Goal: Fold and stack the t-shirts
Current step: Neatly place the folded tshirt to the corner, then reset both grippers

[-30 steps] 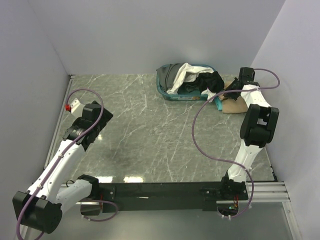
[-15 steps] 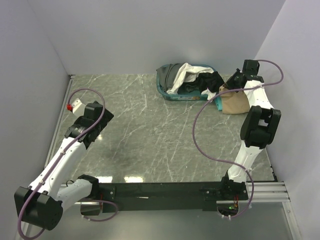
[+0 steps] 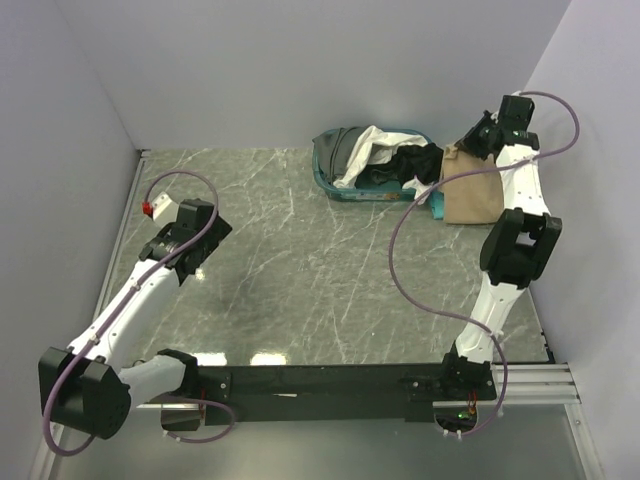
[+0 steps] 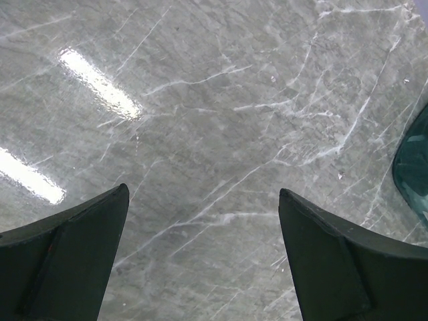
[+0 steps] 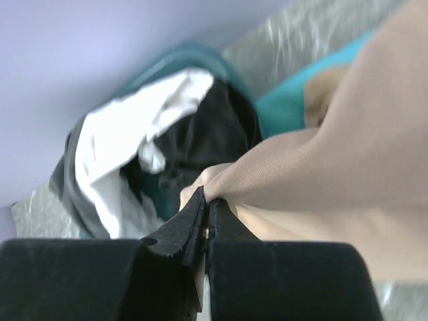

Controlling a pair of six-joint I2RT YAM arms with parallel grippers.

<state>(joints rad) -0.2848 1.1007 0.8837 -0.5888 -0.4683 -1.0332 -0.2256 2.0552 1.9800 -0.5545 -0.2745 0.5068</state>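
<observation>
My right gripper (image 3: pixel 466 146) is shut on an edge of the tan t-shirt (image 3: pixel 472 192) and holds it lifted at the back right, so the cloth hangs down to the table. In the right wrist view the tan t-shirt (image 5: pixel 348 154) is pinched between my right gripper's (image 5: pixel 208 204) jaws. A teal t-shirt (image 3: pixel 437 207) peeks out under the tan one. The white t-shirt (image 3: pixel 368 150), the black t-shirt (image 3: pixel 420 162) and the dark grey t-shirt (image 3: pixel 338 147) lie heaped in the teal basket (image 3: pixel 340 188). My left gripper (image 4: pixel 200 254) is open and empty over bare marble at the left.
The basket stands at the back of the marble table (image 3: pixel 300 260), just left of the hanging tan shirt. Pale walls close in the left, back and right sides. A purple cable (image 3: pixel 420 290) loops from the right arm over the table.
My right gripper has risen and moved back to the right with the tan t-shirt, stretching it up off the table. My left arm has shifted slightly toward the back.
</observation>
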